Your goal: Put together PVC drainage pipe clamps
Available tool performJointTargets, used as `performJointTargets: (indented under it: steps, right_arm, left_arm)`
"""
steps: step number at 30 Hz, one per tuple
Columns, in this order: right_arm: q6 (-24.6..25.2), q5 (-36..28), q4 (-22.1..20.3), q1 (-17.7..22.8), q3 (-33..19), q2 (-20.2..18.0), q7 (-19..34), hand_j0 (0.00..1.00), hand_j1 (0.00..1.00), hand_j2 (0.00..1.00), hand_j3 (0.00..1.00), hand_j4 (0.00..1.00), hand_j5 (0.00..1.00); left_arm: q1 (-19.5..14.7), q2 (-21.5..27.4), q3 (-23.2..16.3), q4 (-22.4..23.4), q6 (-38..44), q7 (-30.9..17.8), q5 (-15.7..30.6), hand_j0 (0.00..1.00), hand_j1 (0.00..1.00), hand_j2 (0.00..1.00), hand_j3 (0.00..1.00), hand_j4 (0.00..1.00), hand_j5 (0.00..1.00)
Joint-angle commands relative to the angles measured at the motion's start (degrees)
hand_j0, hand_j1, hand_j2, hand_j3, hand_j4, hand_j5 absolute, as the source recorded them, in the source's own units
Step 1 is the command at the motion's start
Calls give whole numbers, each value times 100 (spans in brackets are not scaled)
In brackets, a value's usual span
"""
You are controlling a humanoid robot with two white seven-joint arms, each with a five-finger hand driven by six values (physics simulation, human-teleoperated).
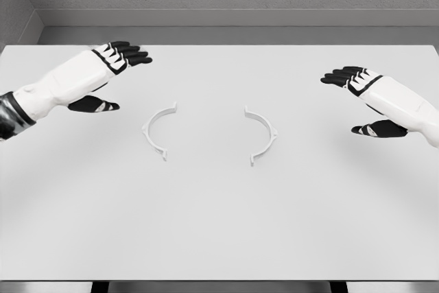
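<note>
Honestly, nothing is in hand yet, so all the risk lies ahead. Two thin white half-rings lie flat near the middle of the table (pixel 219 238), their open sides facing each other with a clear gap between: the left clamp half (pixel 159 131) and the right clamp half (pixel 262 135). Each has small flat tabs at its ends.

The left hand (pixel 110 77) hovers toward the far left corner, fingers stretched out straight and thumb dropped below, holding nothing. The right hand (pixel 363 101) hovers near the right edge in the same flat, spread pose, also holding nothing. Both are well apart from the halves.

What could go wrong, as I judge it: these pieces look thin and light and lie flush on a smooth surface, so broad fingertips may push one along instead of getting under it. A nudge could spin a half so its tabs no longer face the other's. If the two are brought together tilted or offset, the tabs may ride over each other rather than meet. White parts on a white top are also easy to misjudge.

As for containers, I see none on the table, and no pipe or fasteners either.
</note>
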Motion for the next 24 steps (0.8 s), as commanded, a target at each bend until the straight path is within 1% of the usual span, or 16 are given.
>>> performJointTargets:
  steps: [1,4,5,6,7,8,9,10,12,13,14,15,16,17,21,24]
  right_arm:
    - [11,-64,26,9,-1,-5,-43,100,100,100,100,100,100]
    - [11,-46,79,-131,60,91,36,100,100,100,100,100,100]
    - [11,85,149,-351,60,197,45,100,100,100,100,100,100]
    - [11,471,272,-492,69,328,19,100,100,100,100,100,100]
    - [11,744,457,-615,60,636,19,100,100,100,100,100,100]
    - [11,815,703,-685,148,856,10,100,100,100,100,100,100]
    - [11,806,843,-773,332,1058,-8,100,100,100,100,100,100]
    - [11,806,993,-800,596,1409,-17,100,100,100,100,100,100]
    - [11,806,1151,-782,430,2016,36,100,100,100,100,100,100]
    - [11,815,1292,-791,421,2069,45,100,100,100,100,100,100]
    - [11,833,1564,-826,464,2078,45,100,100,100,100,100,100]
    - [11,946,1749,-958,587,2087,45,100,100,100,100,100,100]
    - [11,1228,1802,-1037,623,2087,36,100,100,100,100,100,100]
    - [11,1307,1784,-1090,623,2087,36,100,100,100,100,100,100]
    - [11,1703,1934,-1134,605,2192,27,100,100,100,100,100,100]
    - [11,1834,1951,-1125,623,2210,27,100,100,100,100,100,100]
  left_arm:
    - [0,-156,-126,136,-12,3,7,100,100,100,100,100,100]
    - [0,-147,-134,303,-12,12,7,100,100,100,100,100,100]
    - [0,-147,-134,399,-12,12,24,100,100,100,100,100,100]
    - [0,-147,-134,443,-12,3,16,100,100,100,100,100,100]
    - [9,-147,-213,452,-12,3,7,100,100,100,100,100,100]
    - [0,-147,-292,522,-12,3,7,100,100,100,100,100,100]
    - [-9,-147,-301,619,-12,3,7,100,100,100,100,100,100]
    - [-9,-155,-328,742,-12,3,7,100,100,100,100,100,100]
    - [-53,-164,-442,804,-12,3,7,100,100,100,100,100,100]
    - [-53,-164,-495,839,-12,3,7,100,100,100,100,100,100]
    - [-53,-164,-512,865,-12,3,7,100,100,100,100,100,100]
    - [-61,-191,-512,997,-12,3,-2,100,100,100,100,100,100]
    - [-88,-349,-574,1243,-12,3,-2,100,100,100,100,100,100]
    - [-149,-384,-591,1349,-12,3,-2,100,100,100,100,100,100]
    - [-176,-481,-644,1454,-12,3,-2,100,100,100,100,100,100]
    - [-193,-516,-688,1507,-12,3,-2,100,100,100,100,100,100]
